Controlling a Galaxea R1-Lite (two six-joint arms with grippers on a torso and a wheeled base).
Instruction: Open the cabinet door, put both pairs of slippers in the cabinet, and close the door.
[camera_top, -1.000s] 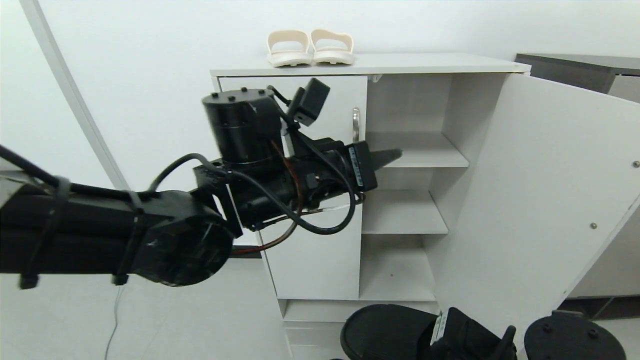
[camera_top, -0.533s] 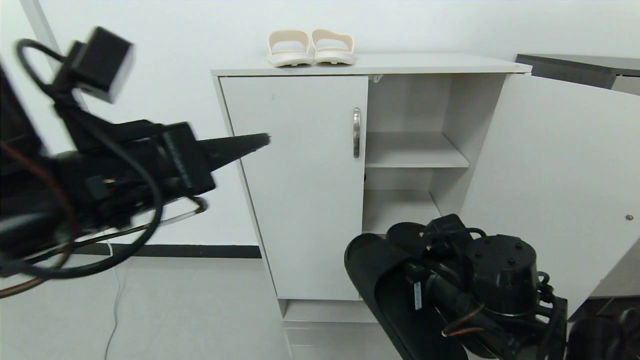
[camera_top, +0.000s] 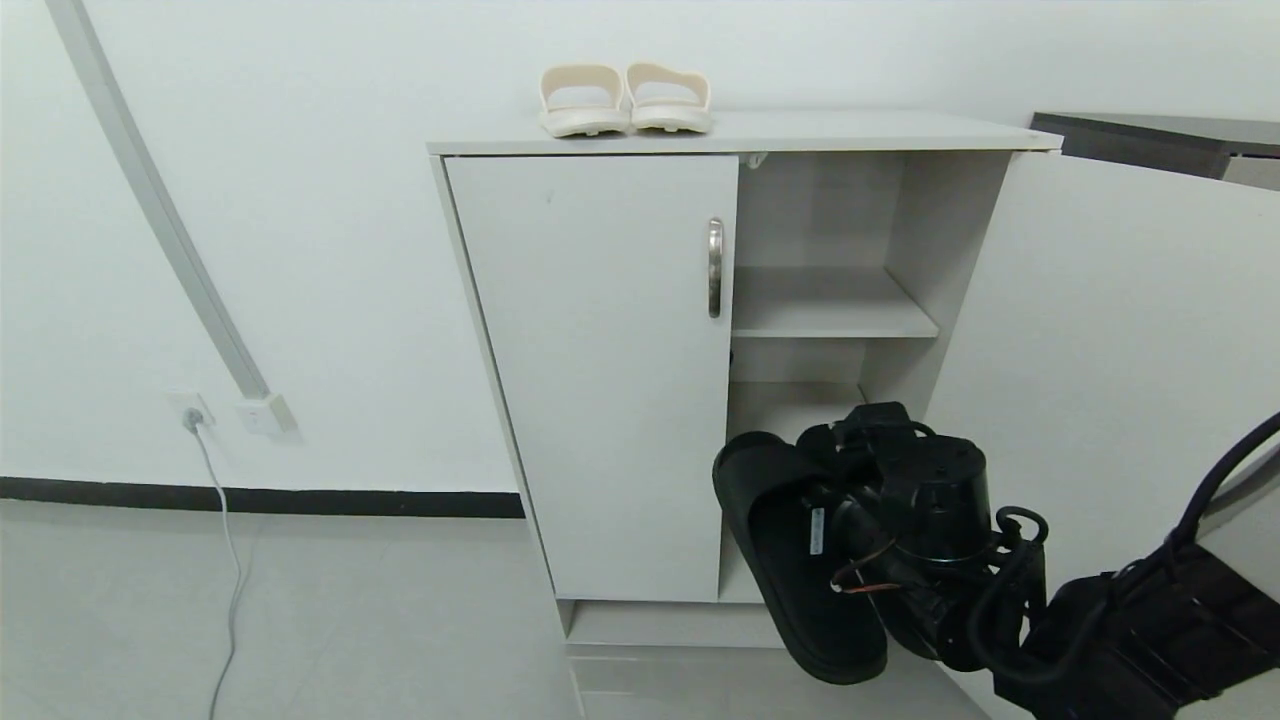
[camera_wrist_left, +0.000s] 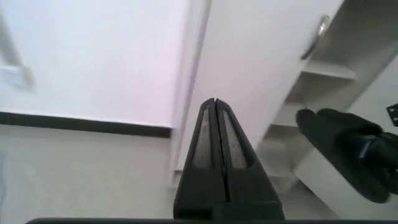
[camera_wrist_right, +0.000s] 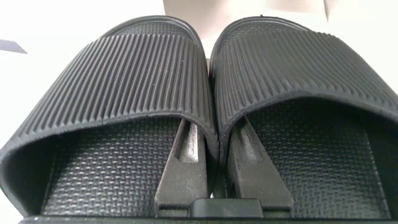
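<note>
The right gripper (camera_wrist_right: 214, 127), one finger under each strap and pinching the inner edges together, holds the pair of black ribbed rubber slippers (camera_top: 800, 560) before the lower shelves of the white wooden cabinet (camera_top: 850, 128), apparently so both go in together. The right door (camera_top: 1100, 350) stands wide open, while the closed left door (camera_top: 600, 380) narrows the opening. Cream slippers (camera_top: 625, 98) wait on top. The left gripper (camera_wrist_left: 215, 109) is empty, fingers pressed together.

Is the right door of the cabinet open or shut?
Open: the right door stands swung outward, and the shelves inside show.
</note>
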